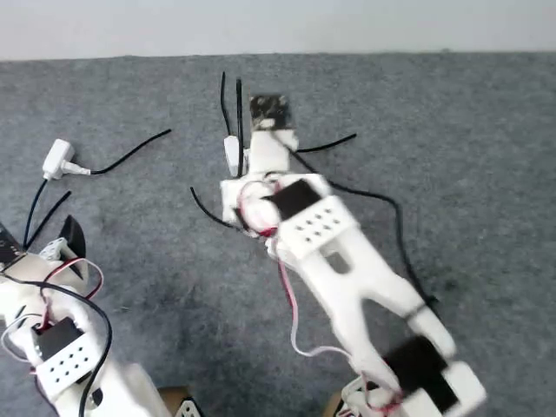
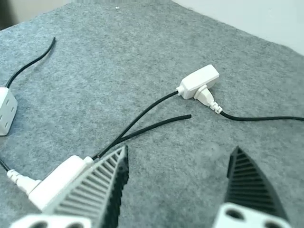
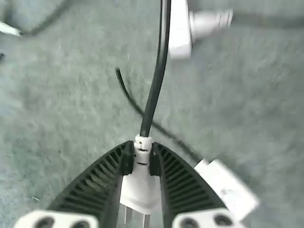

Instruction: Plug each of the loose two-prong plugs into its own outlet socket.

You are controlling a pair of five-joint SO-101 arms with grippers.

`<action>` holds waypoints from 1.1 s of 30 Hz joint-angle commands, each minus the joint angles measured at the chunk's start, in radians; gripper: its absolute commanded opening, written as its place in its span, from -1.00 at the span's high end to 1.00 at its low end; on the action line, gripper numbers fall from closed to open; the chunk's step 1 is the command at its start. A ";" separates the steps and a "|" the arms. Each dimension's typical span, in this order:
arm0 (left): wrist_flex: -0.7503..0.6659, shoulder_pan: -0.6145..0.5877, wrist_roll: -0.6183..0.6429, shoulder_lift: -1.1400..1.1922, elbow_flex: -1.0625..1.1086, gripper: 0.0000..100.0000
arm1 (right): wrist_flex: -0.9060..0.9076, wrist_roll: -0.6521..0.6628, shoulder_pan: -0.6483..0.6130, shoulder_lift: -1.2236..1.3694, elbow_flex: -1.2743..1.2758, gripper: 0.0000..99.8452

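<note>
My right gripper [image 3: 140, 149] is shut on a white two-prong plug [image 3: 138, 187], and the plug's black cord [image 3: 154, 90] runs straight away from the fingertips. Beyond it on the grey mat lies a white socket block [image 3: 179, 31] with a white cord end [image 3: 209, 21] at its side. Another white block [image 3: 228, 190] rests beside the right fingers. My left gripper [image 2: 180, 152] hangs open above the mat at the near left [image 1: 39, 236]. Ahead of it lies a white socket and plug pair [image 2: 199, 83], which looks joined [image 1: 59, 158]. A white plug body [image 2: 52, 180] lies by one left finger.
Loose black cords [image 1: 382, 204] cross the grey mat [image 1: 452, 130] around the right arm [image 1: 339, 252]. A white multi-hole socket [image 2: 4, 111] sits at the edge of the left wrist view. A pale wall [image 1: 278, 26] bounds the far side.
</note>
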 commanded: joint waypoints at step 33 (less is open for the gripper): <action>0.021 1.003 -1.103 -0.766 -0.133 0.37 | -0.045 0.778 -0.234 -0.516 -0.344 0.98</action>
